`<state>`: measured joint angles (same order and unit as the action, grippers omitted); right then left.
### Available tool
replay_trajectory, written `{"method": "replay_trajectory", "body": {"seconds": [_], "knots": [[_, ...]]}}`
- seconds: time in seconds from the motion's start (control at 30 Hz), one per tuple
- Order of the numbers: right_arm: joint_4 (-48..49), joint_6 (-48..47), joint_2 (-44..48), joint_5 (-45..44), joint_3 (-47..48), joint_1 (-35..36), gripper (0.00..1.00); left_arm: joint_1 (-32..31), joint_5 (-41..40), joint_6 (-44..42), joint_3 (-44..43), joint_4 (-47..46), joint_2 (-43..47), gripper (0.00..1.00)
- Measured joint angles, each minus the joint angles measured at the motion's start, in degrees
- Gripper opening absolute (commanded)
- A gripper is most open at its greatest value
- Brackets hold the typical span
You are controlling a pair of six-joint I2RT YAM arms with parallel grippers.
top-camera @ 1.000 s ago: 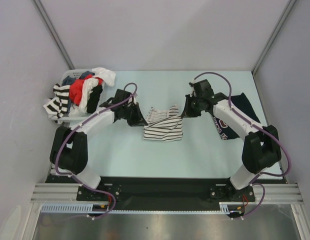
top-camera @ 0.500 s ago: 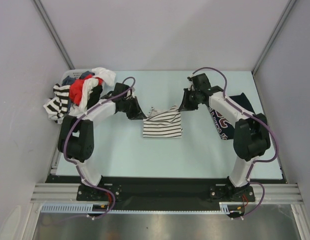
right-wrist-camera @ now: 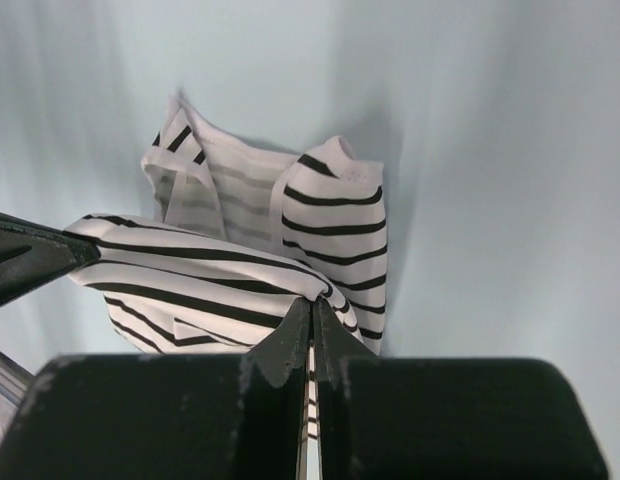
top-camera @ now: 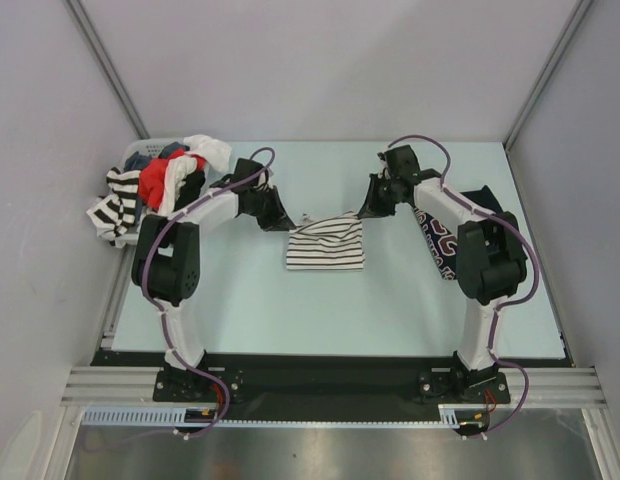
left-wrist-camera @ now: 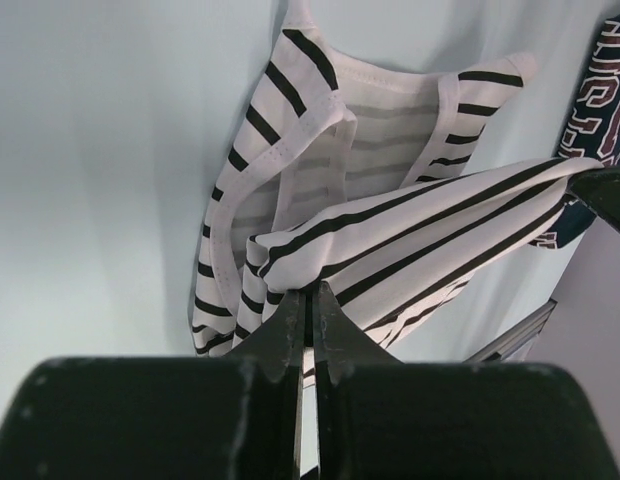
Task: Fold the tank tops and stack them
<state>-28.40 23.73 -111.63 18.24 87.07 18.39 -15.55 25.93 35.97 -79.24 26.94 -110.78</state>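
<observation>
The white tank top with thin dark stripes lies mid-table, partly folded, its near part doubled over. My left gripper is shut on its left corner and my right gripper is shut on its right corner, holding a fold taut between them above the lower layer. In the left wrist view the striped cloth runs from my shut tips to the right. In the right wrist view it runs left from my shut tips. The dark navy jersey lies at the right, partly under my right arm.
A basket heaped with clothes, red, white, striped and dark, stands at the far left edge of the table. Grey walls enclose the table on three sides. The navy jersey's lettering shows at the right edge of the left wrist view.
Both grippers have moved towards the back of the table, carrying the striped top's held edge over its far part. Both arms have stretched further out.
</observation>
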Motion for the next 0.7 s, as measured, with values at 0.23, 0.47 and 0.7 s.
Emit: {"method": "replay_trajectory", "body": {"seconds": [0.23, 0.47, 0.7], "knots": [[1.5, 1.2, -3.2, 0.3, 1.6, -0.7, 0.05, 0.0, -0.3, 0.0, -2.3, -0.3, -2.4, 0.06], [3.8, 2.5, -4.7, 0.5, 3.5, -1.1, 0.15, 0.3, -1.1, -0.1, -4.3, -0.9, -4.4, 0.28], [5.2, 3.5, -4.7, -0.2, 3.6, -1.8, 0.54, 0.8, -4.6, -0.6, -4.3, -1.0, -4.4, 0.72]]}}
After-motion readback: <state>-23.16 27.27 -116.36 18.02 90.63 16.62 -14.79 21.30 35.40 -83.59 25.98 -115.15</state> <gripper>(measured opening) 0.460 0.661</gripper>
